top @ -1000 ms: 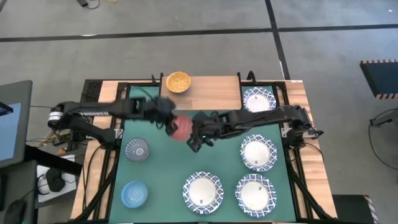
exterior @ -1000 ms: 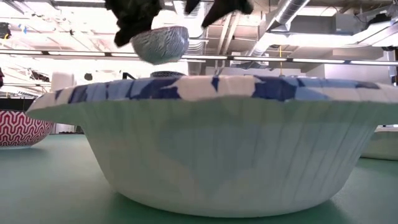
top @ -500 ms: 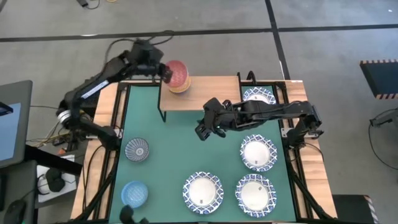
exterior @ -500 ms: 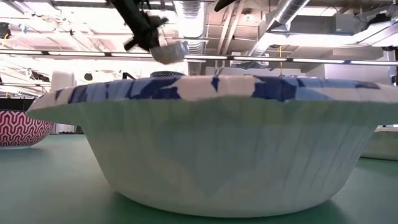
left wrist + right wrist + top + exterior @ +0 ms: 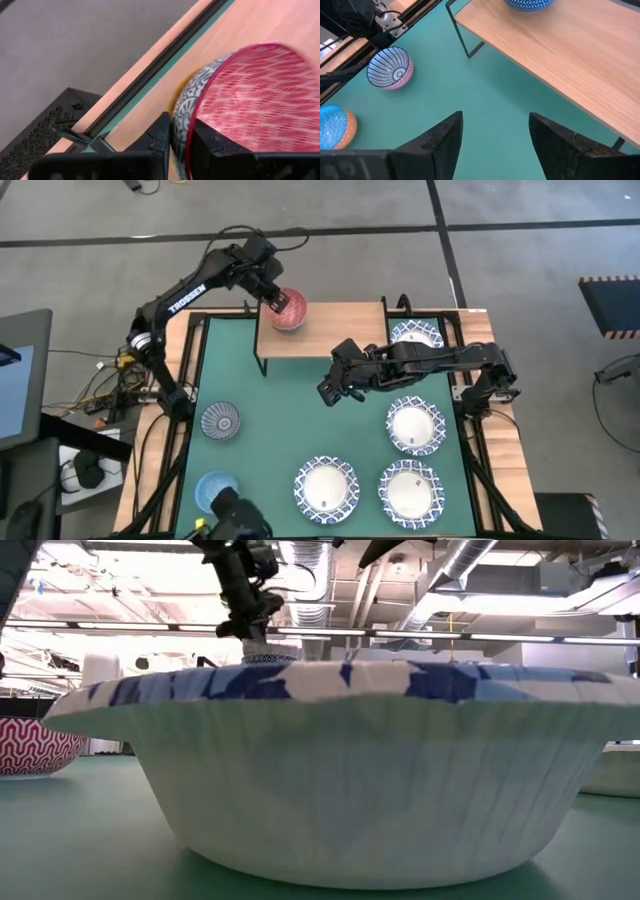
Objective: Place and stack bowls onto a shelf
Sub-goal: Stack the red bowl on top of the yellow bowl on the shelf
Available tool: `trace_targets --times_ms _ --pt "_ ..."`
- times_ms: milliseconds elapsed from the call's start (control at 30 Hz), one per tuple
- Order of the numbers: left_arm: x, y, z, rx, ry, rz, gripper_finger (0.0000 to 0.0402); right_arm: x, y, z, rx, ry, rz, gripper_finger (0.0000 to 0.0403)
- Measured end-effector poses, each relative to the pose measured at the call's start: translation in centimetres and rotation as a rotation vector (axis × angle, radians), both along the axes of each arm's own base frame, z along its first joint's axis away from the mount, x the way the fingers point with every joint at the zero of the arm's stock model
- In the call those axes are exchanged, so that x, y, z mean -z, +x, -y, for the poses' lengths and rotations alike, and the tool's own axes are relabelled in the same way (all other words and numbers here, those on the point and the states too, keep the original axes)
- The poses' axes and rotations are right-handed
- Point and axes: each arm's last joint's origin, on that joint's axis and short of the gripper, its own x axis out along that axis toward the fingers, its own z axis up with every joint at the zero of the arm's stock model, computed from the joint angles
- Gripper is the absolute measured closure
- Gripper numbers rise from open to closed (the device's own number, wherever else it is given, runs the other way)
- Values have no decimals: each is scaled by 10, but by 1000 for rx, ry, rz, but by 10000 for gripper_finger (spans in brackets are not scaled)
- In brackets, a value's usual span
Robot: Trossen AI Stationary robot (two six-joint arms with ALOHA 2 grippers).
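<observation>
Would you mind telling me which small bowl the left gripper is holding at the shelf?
The red bowl: the left gripper pinches its rim over the shelf. The grey-blue bowl and light blue bowl sit untouched on the mat.

Two dark jointed arms, the left arm point(image 5: 190, 285) lettered TROSSEN in white, trailing black cables.

A big white bowl point(image 5: 375, 770) fills the low view, hiding the shelf and most of the table. The red bowl point(image 5: 255, 100) runs off the left wrist picture's edge, with only a sliver of yellow showing beneath it.
</observation>
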Motion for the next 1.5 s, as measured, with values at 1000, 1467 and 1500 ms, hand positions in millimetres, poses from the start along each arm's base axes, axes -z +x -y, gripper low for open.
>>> trace_targets --times_ms 1000,1467,1500 --pt "7 -11 16 -58 20 -164 294 4 -6 -8 -22 -8 -70 148" --pt "-43 -33 41 -107 178 8 294 2 -4 -13 -20 8 -22 148" --pt "-47 -35 43 -104 183 33 294 1 -3 -13 -20 10 -11 148"
